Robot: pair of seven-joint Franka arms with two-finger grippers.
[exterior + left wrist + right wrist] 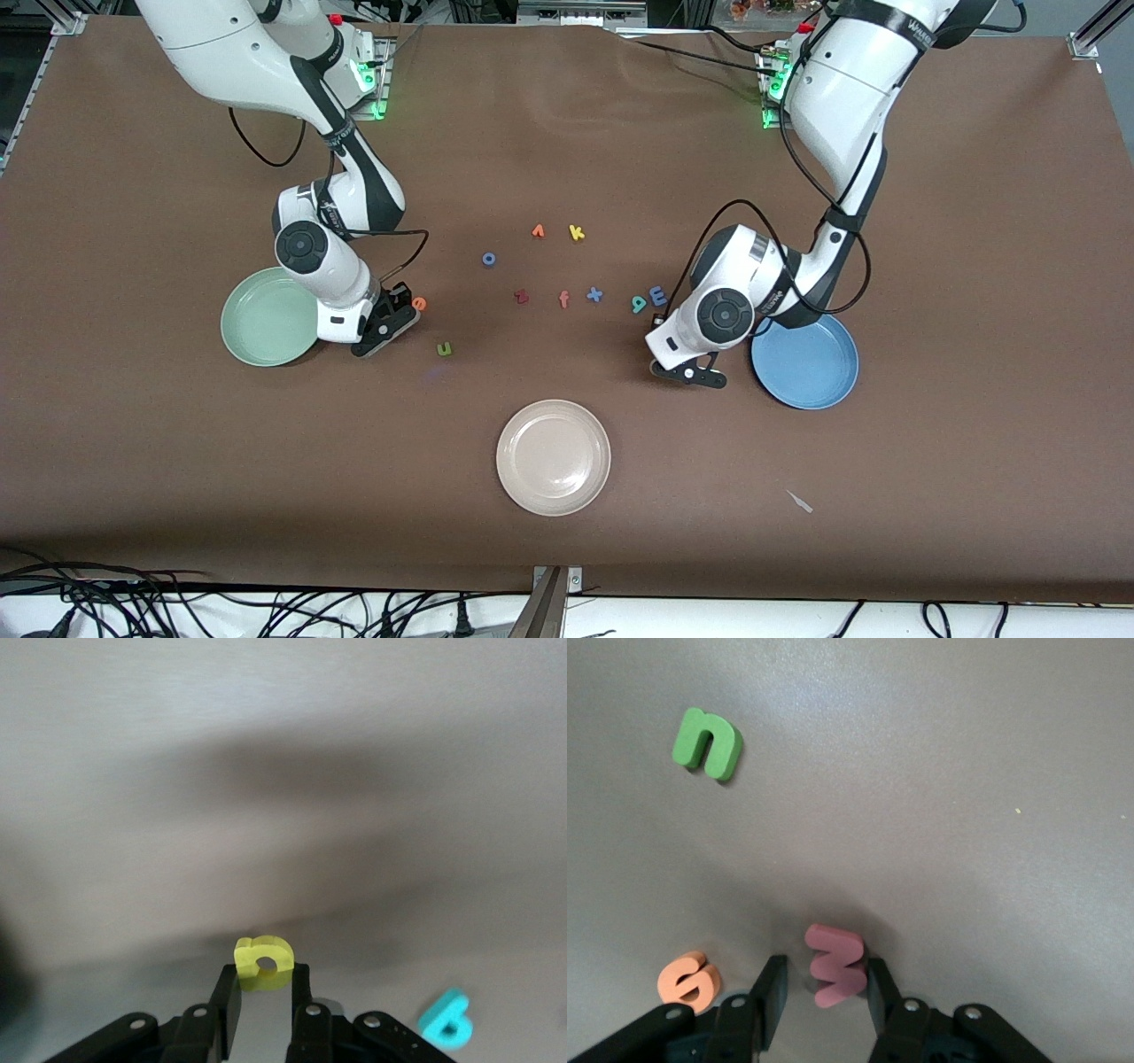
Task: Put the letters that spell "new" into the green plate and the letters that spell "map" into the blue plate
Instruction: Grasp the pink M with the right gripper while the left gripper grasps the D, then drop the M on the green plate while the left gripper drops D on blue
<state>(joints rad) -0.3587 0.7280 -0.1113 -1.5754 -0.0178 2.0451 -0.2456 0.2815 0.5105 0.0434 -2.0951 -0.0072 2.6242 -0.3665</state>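
My left gripper (pixel 691 372) (pixel 265 974) is shut on the yellow a (pixel 264 958), low at the table beside the blue plate (pixel 811 363). The teal p (pixel 638 304) (pixel 446 1019) and blue m (pixel 657 296) lie close by. My right gripper (pixel 390 326) (pixel 826 970) is down beside the green plate (pixel 266 330), open round the pink w (pixel 837 964). One finger touches the w; a gap shows at the other. The orange e (pixel 419 303) (pixel 689 980) lies just beside that gripper. The green n (pixel 444 349) (pixel 706 744) lies a little nearer the front camera.
A beige plate (pixel 554 456) sits near the front edge at mid-table. Loose letters lie mid-table: dark red z (pixel 521 297), red-orange f (pixel 563 299), blue x (pixel 594 294), blue o (pixel 488 259), an orange letter (pixel 538 231) and yellow k (pixel 577 232).
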